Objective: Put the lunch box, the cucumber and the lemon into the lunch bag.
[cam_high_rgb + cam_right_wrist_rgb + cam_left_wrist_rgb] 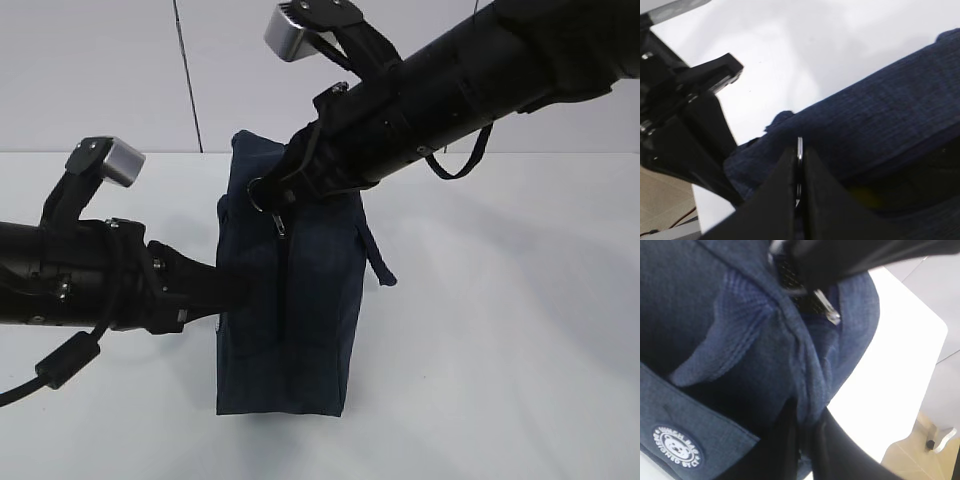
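The navy lunch bag (pixel 300 300) stands upright mid-table. My left gripper (pixel 240 290) is shut on a fold of the bag's fabric (pixel 812 395) at its left side. My right gripper (pixel 268 195) reaches down from the upper right and is shut on the metal ring pull (pixel 799 144) at the top of the zipper (pixel 287 270); the ring's thin edge shows between the fingers (pixel 782 175). A dim yellow patch (pixel 862 196) in the dark gap of the bag may be the lemon. The lunch box and the cucumber are out of view.
The white table (pixel 500 330) spreads around the bag, with a pale wall behind. A short strap handle (pixel 378 262) sticks out on the bag's right side. A round white logo patch (pixel 677 446) sits on the bag. The left arm (pixel 685 125) stands close to the right gripper.
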Controlling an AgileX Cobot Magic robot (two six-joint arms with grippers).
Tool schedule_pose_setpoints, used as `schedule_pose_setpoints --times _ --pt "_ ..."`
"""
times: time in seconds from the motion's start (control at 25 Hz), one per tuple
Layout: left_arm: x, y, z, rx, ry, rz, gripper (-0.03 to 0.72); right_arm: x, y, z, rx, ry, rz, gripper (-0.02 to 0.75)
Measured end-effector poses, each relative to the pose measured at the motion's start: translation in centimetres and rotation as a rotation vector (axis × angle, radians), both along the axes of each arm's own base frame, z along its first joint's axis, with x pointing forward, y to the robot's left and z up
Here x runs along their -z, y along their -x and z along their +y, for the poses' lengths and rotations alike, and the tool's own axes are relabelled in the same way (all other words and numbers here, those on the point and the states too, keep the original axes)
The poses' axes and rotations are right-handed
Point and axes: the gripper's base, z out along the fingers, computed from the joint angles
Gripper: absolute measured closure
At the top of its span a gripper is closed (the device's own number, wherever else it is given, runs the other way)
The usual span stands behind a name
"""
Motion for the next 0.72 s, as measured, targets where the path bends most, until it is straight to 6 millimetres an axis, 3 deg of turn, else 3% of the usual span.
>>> schedule_pose_setpoints --times 0.72 --pt "-0.1 -0.1 0.0 -0.023 0.015 0.006 0.677 0.1 -1.1 0.1 0.075 -0.028 -0.06 0.717"
